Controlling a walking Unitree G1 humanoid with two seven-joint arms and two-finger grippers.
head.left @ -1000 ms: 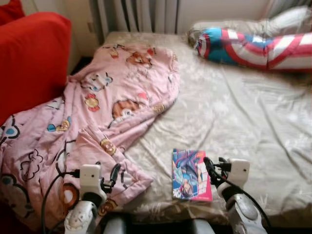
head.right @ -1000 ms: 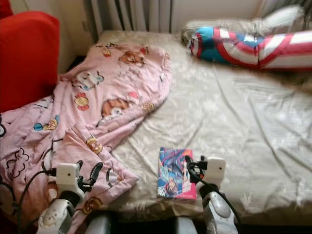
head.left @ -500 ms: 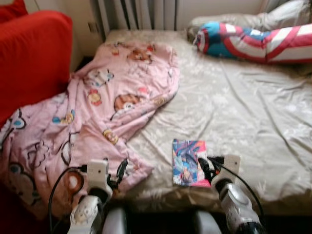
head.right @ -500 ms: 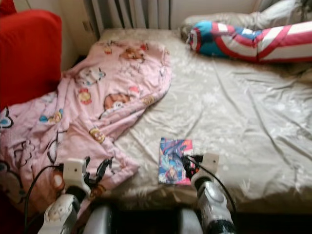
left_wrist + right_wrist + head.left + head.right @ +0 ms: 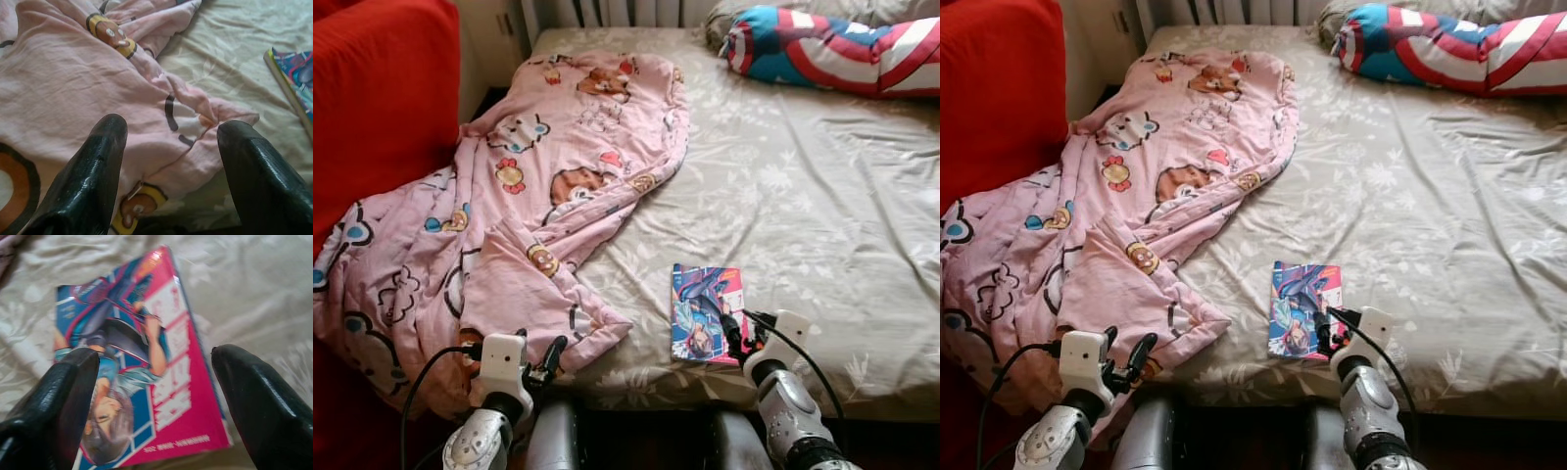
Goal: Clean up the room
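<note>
A red sofa (image 5: 382, 108) stands at the far left, with a pink cartoon blanket (image 5: 519, 225) spilling from it across the bed (image 5: 822, 206). The left gripper (image 5: 168, 171) hovers over the blanket's near corner at the bed edge, fingers spread wide, gripping nothing. Farther right, a colourful book (image 5: 705, 311) lies flat on the sheet near the bed's front edge. The right gripper (image 5: 156, 406) hangs just above the book's near end, fingers parted and straddling it, not clamped on it. A striped pillow (image 5: 832, 49) lies at the far right corner.

pillow (image 5: 842, 49) cropped (right edge), book text (image 5: 176, 387) blurred
</note>
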